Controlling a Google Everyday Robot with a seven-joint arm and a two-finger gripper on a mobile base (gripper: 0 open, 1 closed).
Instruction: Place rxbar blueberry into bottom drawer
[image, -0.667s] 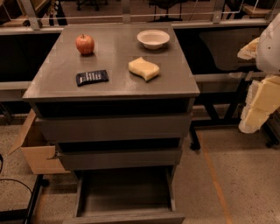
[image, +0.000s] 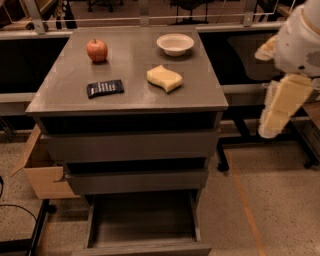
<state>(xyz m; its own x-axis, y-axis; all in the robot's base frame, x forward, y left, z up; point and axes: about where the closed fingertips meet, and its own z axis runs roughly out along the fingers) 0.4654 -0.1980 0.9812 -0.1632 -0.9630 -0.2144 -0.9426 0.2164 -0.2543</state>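
The rxbar blueberry, a dark flat bar with white lettering, lies on the left front part of the grey cabinet top. The bottom drawer is pulled out at the base of the cabinet, and its dark tray shows nothing inside. My gripper hangs off the white arm at the right edge of the view, beside the cabinet and higher than its top, well clear of the bar and holding nothing.
On the cabinet top are a red apple, a white bowl and a pale yellow wavy sponge. The two upper drawers are closed. An open cardboard box sits on the floor at the left.
My gripper has moved a little to the left, toward the cabinet. The things on the top and the drawer have not moved.
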